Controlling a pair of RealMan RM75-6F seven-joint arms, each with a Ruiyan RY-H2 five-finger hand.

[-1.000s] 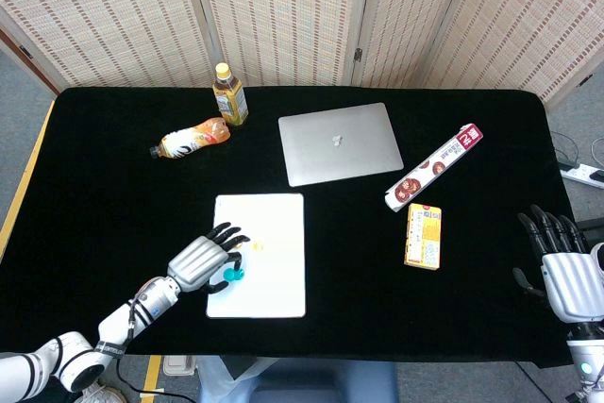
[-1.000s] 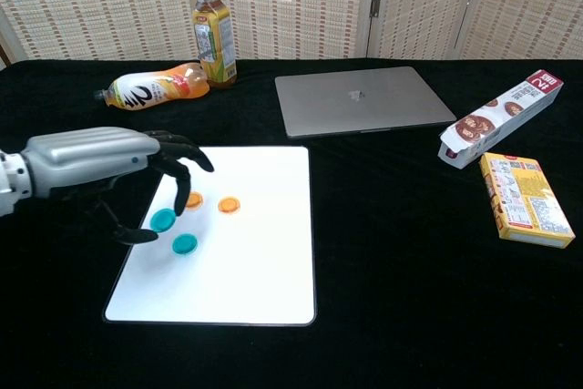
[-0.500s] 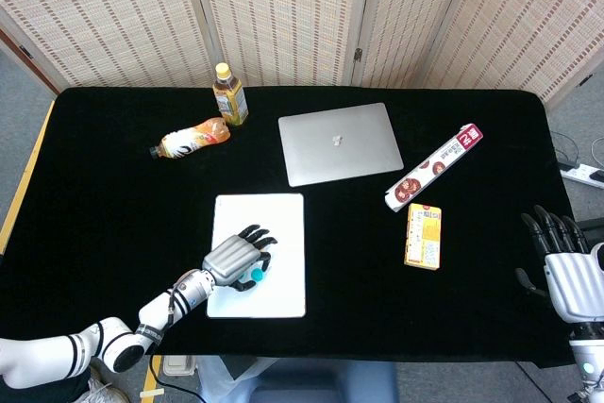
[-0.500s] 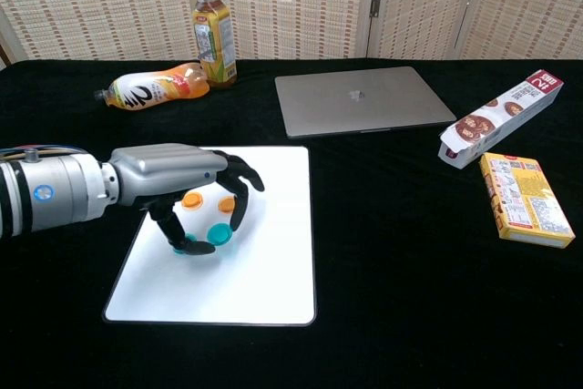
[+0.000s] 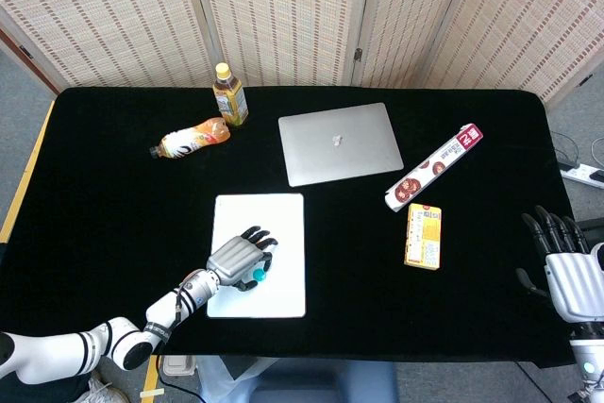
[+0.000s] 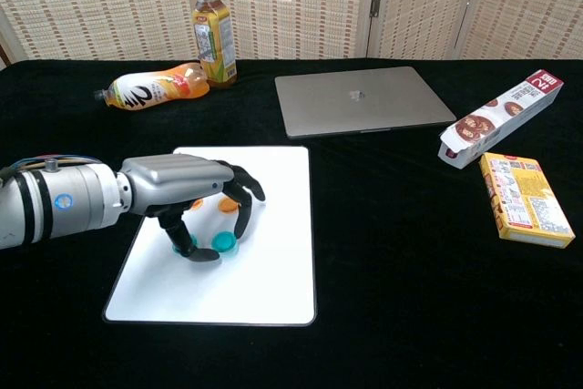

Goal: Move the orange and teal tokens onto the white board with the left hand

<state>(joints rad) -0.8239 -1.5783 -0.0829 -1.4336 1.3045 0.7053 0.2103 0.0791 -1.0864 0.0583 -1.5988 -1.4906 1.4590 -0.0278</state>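
Note:
The white board [image 5: 283, 224] [image 6: 273, 252] lies on the black table in front of me. My left hand [image 5: 236, 260] [image 6: 182, 184] arches down over its middle left. Thumb and a fingertip stand on either side of a teal token [image 5: 257, 276] [image 6: 224, 241] right at the board's surface. A second teal token [image 6: 189, 243] peeks out behind the thumb. Two orange tokens [image 6: 225, 206] [image 6: 196, 204] lie on the board, partly hidden under the fingers. My right hand [image 5: 566, 271] hovers off the table's right edge with its fingers spread, holding nothing.
A closed laptop [image 5: 338, 143] lies behind the board. An upright tea bottle [image 5: 229, 94] and a bottle on its side [image 5: 192, 137] stand at the back left. A long snack box [image 5: 434, 168] and a yellow box [image 5: 424, 236] lie to the right.
My left hand moved right from the board's left edge to its middle and sank lower, bringing one teal token along. The right hand stayed put.

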